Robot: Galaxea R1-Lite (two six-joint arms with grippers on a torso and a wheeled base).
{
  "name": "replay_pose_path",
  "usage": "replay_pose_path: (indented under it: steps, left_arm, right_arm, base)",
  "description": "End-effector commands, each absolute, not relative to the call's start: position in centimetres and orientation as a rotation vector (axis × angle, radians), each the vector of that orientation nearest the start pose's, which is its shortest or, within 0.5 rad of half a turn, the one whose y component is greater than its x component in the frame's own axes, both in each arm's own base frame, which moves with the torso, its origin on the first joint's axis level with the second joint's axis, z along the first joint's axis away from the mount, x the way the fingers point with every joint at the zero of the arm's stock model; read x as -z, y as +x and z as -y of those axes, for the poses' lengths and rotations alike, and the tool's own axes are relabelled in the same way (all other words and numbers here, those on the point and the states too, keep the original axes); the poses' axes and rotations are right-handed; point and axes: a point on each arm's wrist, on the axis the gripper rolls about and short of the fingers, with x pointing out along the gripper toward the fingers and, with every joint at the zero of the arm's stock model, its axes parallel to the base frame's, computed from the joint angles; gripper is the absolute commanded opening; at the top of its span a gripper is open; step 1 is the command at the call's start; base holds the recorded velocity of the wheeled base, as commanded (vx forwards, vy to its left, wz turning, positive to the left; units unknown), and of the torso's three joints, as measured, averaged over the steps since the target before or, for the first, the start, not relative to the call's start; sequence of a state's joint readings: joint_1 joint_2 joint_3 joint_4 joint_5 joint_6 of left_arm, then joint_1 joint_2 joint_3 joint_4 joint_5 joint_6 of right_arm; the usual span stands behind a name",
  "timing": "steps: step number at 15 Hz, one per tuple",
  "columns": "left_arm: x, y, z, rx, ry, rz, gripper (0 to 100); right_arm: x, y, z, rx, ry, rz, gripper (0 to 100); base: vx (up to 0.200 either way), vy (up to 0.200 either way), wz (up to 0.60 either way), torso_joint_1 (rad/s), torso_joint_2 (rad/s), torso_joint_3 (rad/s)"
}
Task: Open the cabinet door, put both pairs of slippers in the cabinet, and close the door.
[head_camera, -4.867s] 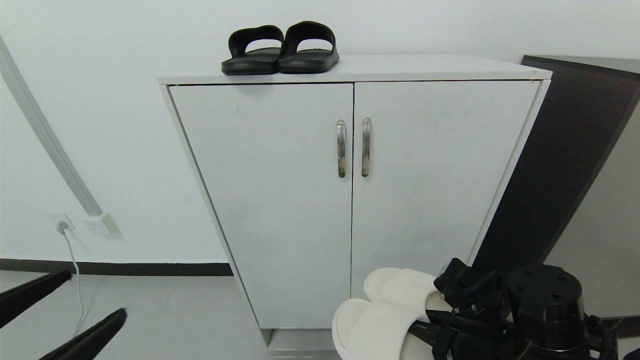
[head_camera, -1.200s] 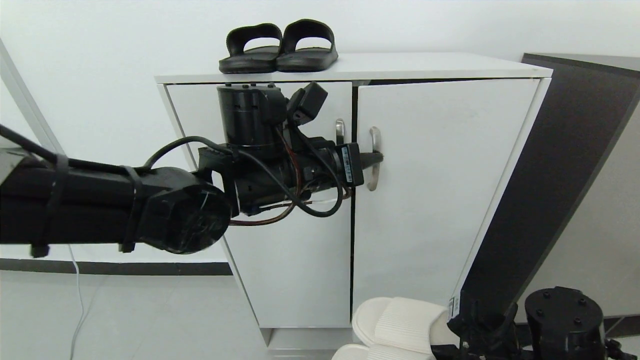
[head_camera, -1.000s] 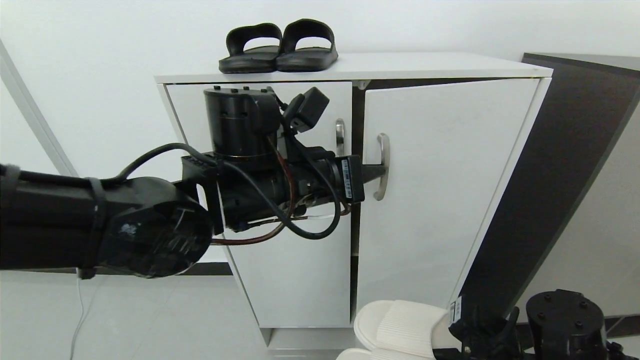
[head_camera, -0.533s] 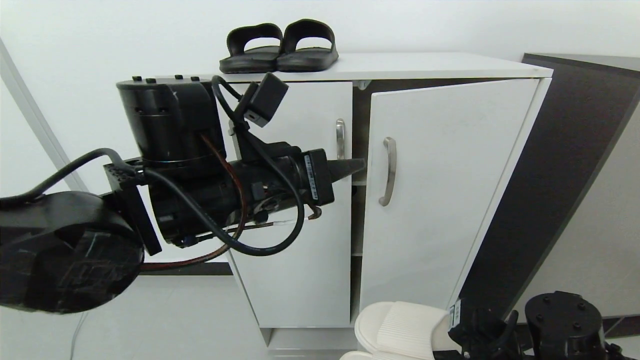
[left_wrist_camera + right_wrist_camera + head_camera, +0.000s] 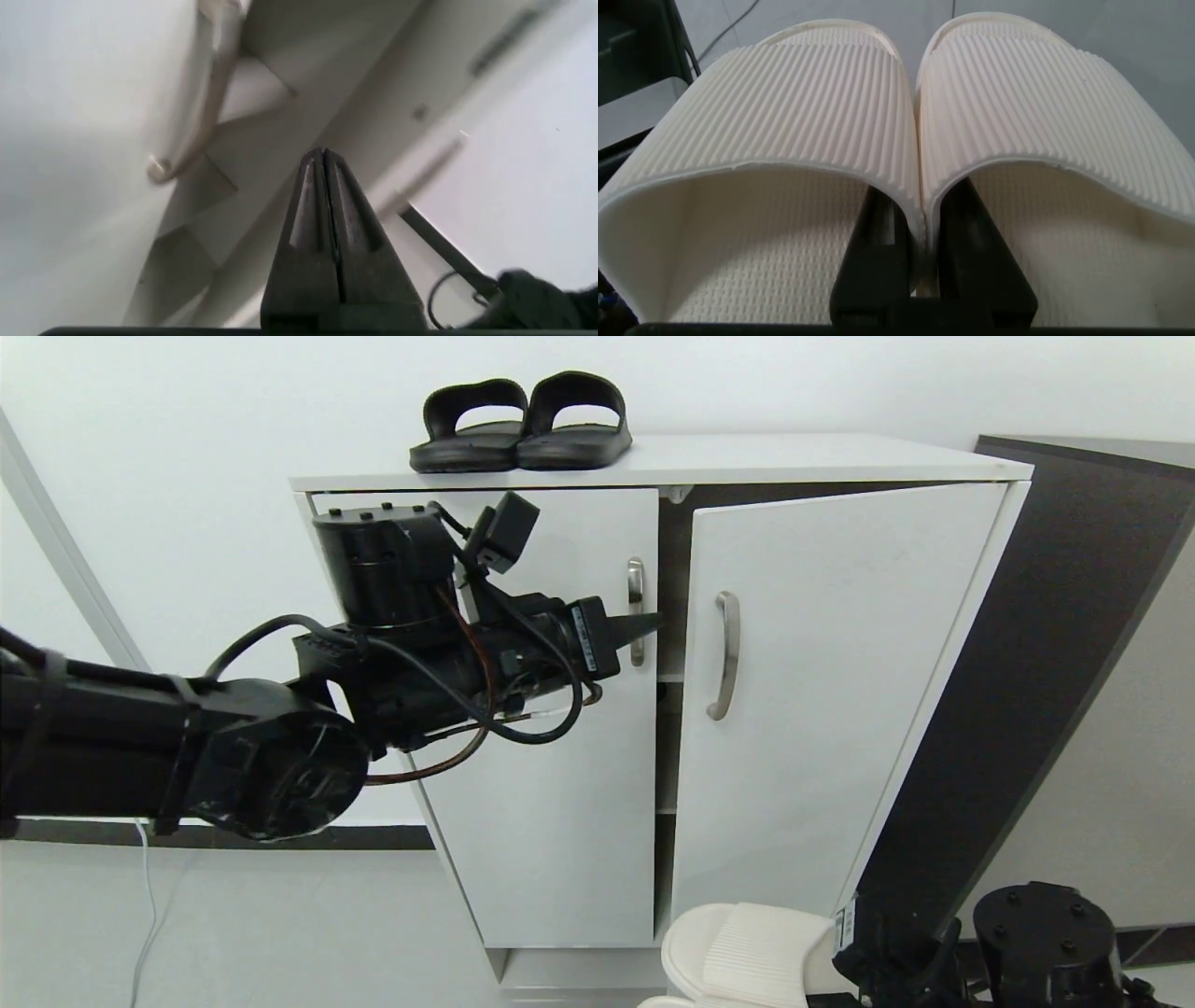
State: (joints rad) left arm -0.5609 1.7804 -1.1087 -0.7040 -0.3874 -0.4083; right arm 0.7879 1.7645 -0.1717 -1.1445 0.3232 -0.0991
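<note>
The white cabinet has its right door ajar, with a dark gap beside the closed left door. My left gripper is shut and empty, its tip at that gap, in front of the left door's handle and apart from the right door's handle. The left wrist view shows the shut fingers beside the left handle. A black pair of slippers rests on the cabinet top. My right gripper is shut on the white slippers, held low before the cabinet.
A dark panel stands right against the cabinet's right side. A cable hangs from the wall at the left, and a grey conduit runs slantwise up that wall. Open grey floor lies left of the cabinet.
My left arm came in, pulled the right door ajar by its handle and let go. In the last half second it moved away from the camera, its tip shifting slightly left; the door stayed put.
</note>
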Motion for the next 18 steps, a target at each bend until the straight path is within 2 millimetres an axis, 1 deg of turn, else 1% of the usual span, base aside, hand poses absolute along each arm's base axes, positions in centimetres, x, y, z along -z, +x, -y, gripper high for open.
replay_pose_path:
  steps: [1,2,4,7,11,15,18]
  left_arm:
    - [-23.7,30.5,20.1,0.937,-0.381,-0.184,0]
    - [-23.2,31.2,20.9,0.941,-0.378,-0.191,0]
    - [-22.8,31.8,21.5,0.947,-0.379,-0.196,0]
    - [-22.6,31.6,22.2,0.964,-0.377,-0.204,0]
    - [-22.7,31.4,22.5,0.974,-0.377,-0.201,0]
    - [-22.2,31.4,22.8,0.964,-0.374,-0.209,0]
    - [-21.9,28.6,25.4,1.028,-0.372,-0.190,0]
  right_arm:
    - [-7.2,15.1,-16.2,-1.115,-0.199,-0.414,0]
    - [-7.1,14.9,-16.1,-1.125,-0.203,-0.421,0]
    - [-7.0,14.8,-16.0,-1.147,-0.214,-0.417,0]
    - [-6.7,14.8,-16.1,-1.151,-0.219,-0.433,0]
    - [-6.5,13.8,-16.4,-1.188,-0.232,-0.446,0]
    - [-6.4,13.6,-16.4,-1.196,-0.233,-0.453,0]
    - [-6.3,12.9,-16.6,-1.226,-0.244,-0.454,0]
  base:
    - [0.000,0.000,0.00,0.000,0.00,0.000]
    - [0.000,0.000,0.00,0.000,0.00,0.000]
    - [0.000,0.000,0.00,0.000,0.00,0.000]
    - [0.000,0.000,0.00,0.000,0.00,0.000]
    - [0.000,0.000,0.00,0.000,0.00,0.000]
    - [-0.200,0.000,0.00,0.004,0.01,0.006]
    - [-0.200,0.000,0.00,-0.002,0.00,0.004]
